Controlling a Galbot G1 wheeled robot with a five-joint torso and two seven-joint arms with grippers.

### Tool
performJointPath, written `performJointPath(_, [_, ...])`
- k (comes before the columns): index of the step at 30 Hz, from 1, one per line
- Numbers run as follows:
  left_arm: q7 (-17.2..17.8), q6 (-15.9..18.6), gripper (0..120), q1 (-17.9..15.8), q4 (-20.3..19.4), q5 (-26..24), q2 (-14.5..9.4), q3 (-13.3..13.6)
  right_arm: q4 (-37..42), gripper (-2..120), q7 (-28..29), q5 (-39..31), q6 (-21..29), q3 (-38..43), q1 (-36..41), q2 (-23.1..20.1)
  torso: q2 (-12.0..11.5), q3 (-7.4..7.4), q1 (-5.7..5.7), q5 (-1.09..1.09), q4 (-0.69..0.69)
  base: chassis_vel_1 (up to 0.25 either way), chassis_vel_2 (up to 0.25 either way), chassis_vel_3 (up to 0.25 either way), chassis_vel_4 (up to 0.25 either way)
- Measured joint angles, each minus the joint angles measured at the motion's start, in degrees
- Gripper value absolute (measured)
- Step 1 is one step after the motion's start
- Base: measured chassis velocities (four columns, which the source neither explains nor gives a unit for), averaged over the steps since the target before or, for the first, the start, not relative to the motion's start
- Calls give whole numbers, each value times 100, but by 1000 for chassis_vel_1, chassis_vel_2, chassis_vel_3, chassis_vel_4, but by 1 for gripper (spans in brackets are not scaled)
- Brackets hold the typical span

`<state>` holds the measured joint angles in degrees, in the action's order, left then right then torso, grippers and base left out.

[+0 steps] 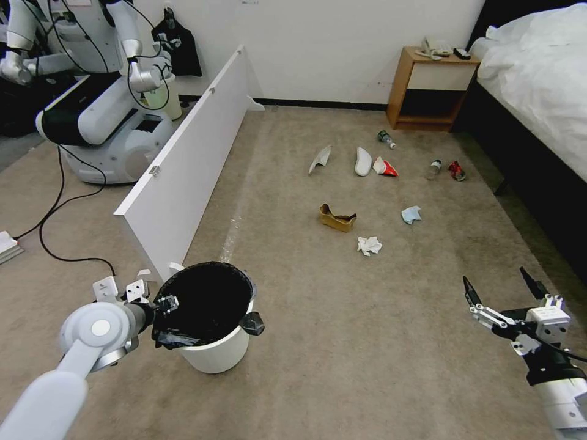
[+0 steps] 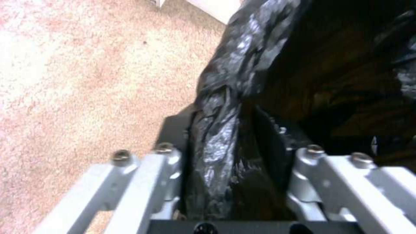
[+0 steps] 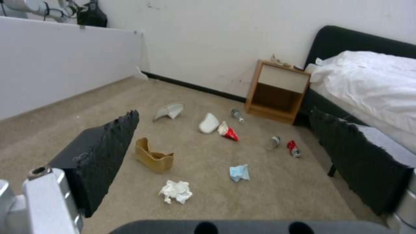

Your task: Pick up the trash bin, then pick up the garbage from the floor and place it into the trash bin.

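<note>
The floor point(image 1: 367, 342) is a flat beige-brown carpet that runs back to a white wall with a black baseboard. A bed point(image 1: 538, 79) with white bedding stands along the right side, and a wooden nightstand point(image 1: 428, 85) sits against the wall beside it. A long white panel point(image 1: 189, 165) stands on edge on the left, with another robot point(image 1: 104, 98) behind it.

The trash bin point(image 1: 214, 351), white with a black bag point(image 2: 225, 107) folded over its rim, stands upright on the carpet near the panel's near end. The left gripper point(image 1: 160, 305) is closing on the bin's rim at its left side, one finger inside and one outside, with the bag between them.

The right gripper point(image 1: 501, 284) hovers above bare carpet at the right, well apart from the bin, its two black fingers point(image 3: 104, 152) spread wide and holding nothing.

The garbage lies scattered mid-floor, beyond both grippers. Two white slippers point(image 1: 363, 161) lie side by side, one tipped on its edge. A brown cardboard scrap point(image 1: 337, 218) sits nearer, with a crumpled white tissue point(image 1: 369, 245) just beyond it toward the robot and a light-blue wad point(image 1: 411, 214) to the right. A red-white wrapper point(image 1: 385, 167) touches the right slipper. Farther right lie a small bottle point(image 1: 433, 169) and a red can point(image 1: 456, 171), near each other, and another bottle point(image 1: 386, 139) rests close to the nightstand.
</note>
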<state>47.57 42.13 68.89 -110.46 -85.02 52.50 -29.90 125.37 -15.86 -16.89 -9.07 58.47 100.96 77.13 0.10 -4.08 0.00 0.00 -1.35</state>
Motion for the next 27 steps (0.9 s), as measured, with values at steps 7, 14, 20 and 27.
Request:
performJointPath(7, [-131,0,6,172,-2,160,28,-47,-40,100,0,59,-33,-49,-53,59,0,0,0,0,0,0,0,0,0])
performJointPath(14, [-283,1,2,343,-44,288,50,-122,-49,100,-8,132,-76,-75,-70,136,0,0,0,0,0,0,0,0,0])
performJointPath(20, [-512,2,2,581,-147,466,100,-232,-49,100,-21,214,-121,-91,-75,216,0,0,0,0,0,0,0,0,0])
performJointPath(27, [-1036,-53,2,882,-286,804,148,-392,-36,100,-32,290,-157,-113,-69,295,0,0,0,0,0,0,0,0,0])
